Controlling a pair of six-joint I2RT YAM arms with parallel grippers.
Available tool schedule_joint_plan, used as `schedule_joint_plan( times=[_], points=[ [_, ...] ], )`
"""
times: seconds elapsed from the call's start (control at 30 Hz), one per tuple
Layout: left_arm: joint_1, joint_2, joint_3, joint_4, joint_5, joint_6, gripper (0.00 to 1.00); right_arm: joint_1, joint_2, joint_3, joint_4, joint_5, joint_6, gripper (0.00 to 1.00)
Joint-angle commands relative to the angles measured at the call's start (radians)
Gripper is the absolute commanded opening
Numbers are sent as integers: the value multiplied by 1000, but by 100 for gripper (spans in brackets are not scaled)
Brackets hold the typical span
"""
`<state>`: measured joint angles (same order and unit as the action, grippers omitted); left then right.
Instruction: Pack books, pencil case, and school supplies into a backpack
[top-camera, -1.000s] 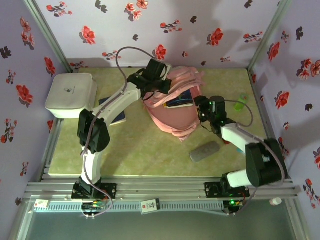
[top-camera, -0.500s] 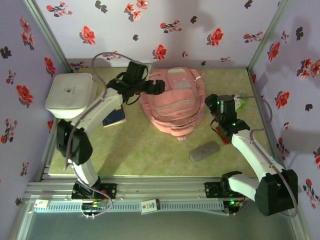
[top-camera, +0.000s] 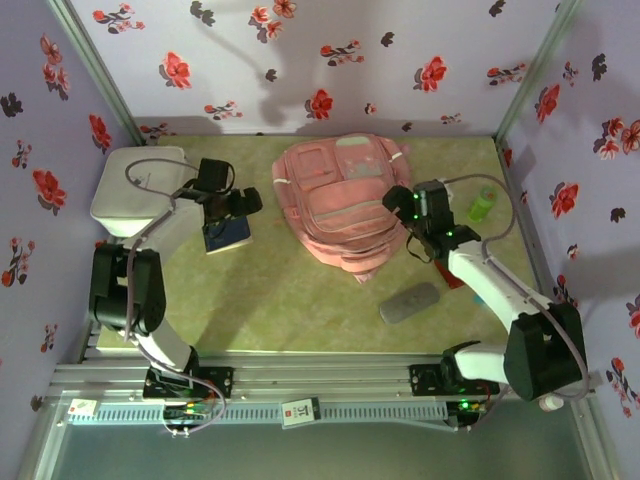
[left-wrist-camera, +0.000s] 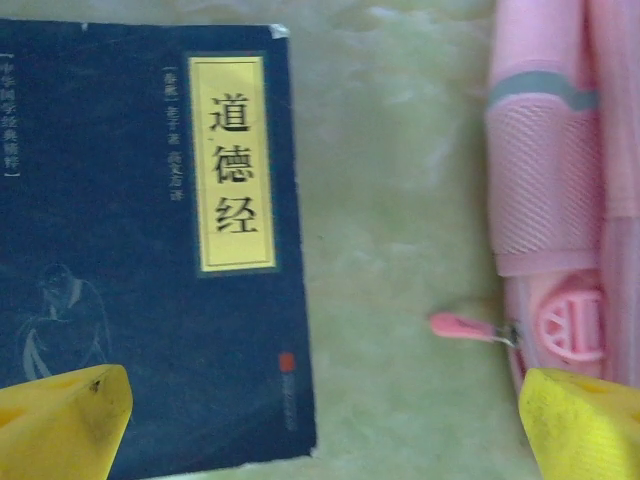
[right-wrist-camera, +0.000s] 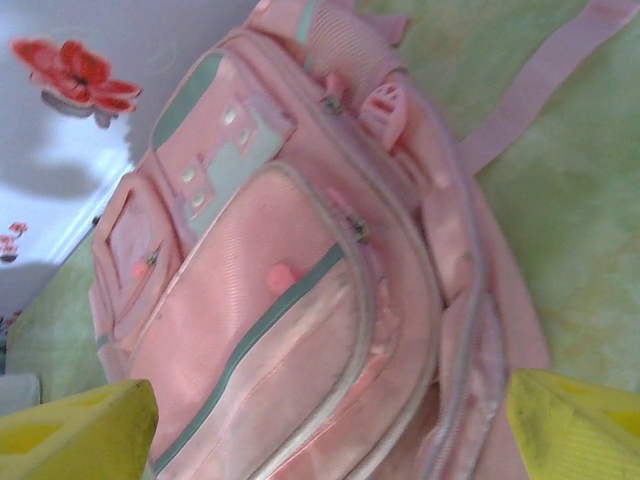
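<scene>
Left hand (top-camera: 240, 203) open, fingers spread wide, nothing between them. It hangs left of the backpack (top-camera: 345, 205), over the dark navy book (top-camera: 228, 236). In the left wrist view its yellow fingertips (left-wrist-camera: 62, 418) sit at the two lower corners, one over the book's near corner and the other over the backpack's side.

The book lies flat on the counter (top-camera: 290, 300), just left of the backpack and not touching it; a strip of bare counter runs between them. The cover carries a yellow label (left-wrist-camera: 232, 165) with dark characters and a small red mark lower down. A pink zipper pull (left-wrist-camera: 455, 327) sticks out of the backpack's side toward the book and rests on the counter.

Right hand (top-camera: 398, 204) open too, fingers wide, at the backpack's right edge. In the right wrist view the backpack's front pockets show between and beyond its fingertips; whether they touch the fabric, cannot tell.

The backpack lies flat on the counter, front up, pink with mint trim on the pocket panels. A strap (right-wrist-camera: 540, 90) trails off it across the counter.

The pencil case (top-camera: 410, 302), grey, lies on the counter off the backpack's near right corner, apart from it. A small green object (top-camera: 482, 205) lies right of the backpack, past the right hand. A white rounded box (top-camera: 140, 188) stands well left of the backpack, beyond the book.
</scene>
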<state>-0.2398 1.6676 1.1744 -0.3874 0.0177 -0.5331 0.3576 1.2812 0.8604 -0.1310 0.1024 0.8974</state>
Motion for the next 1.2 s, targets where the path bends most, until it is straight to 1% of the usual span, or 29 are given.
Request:
schedule_joint_plan(
  times=[0.0, 0.1, 0.23, 0.37, 0.5, 0.6, 0.7, 0.83, 0.93, 1.03, 1.17],
  points=[
    [12, 55, 14, 30, -17, 7, 100, 33, 32, 48, 39, -12, -29, 90],
    [16, 133, 62, 12, -7, 25, 99, 48, 60, 65, 47, -28, -31, 90],
    [16, 210, 99, -2, 34, 23, 96, 58, 85, 82, 46, -57, -35, 90],
    [13, 227, 82, -2, 50, 6, 96, 61, 95, 81, 49, -75, -39, 89],
    [-3, 224, 27, -2, 97, -23, 95, 61, 105, 83, 49, -82, -40, 89],
    [-28, 213, -25, -8, 142, -67, 93, 64, 112, 86, 49, -90, -40, 89],
    [-70, 194, -88, 9, 218, -136, 91, 67, 121, 86, 52, -93, -38, 88],
    [-150, 134, -173, 63, 258, -238, 91, 79, 136, 92, 56, -96, -35, 88],
    [-190, 91, -192, 97, 295, -295, 91, 91, 149, 99, 56, -98, -35, 88],
    [-186, 37, -172, 86, 303, -299, 91, 112, 164, 115, 52, -99, -46, 87],
    [-138, -41, -127, 34, 298, -256, 93, 155, 194, 151, 32, -97, -79, 86]
  ],
)
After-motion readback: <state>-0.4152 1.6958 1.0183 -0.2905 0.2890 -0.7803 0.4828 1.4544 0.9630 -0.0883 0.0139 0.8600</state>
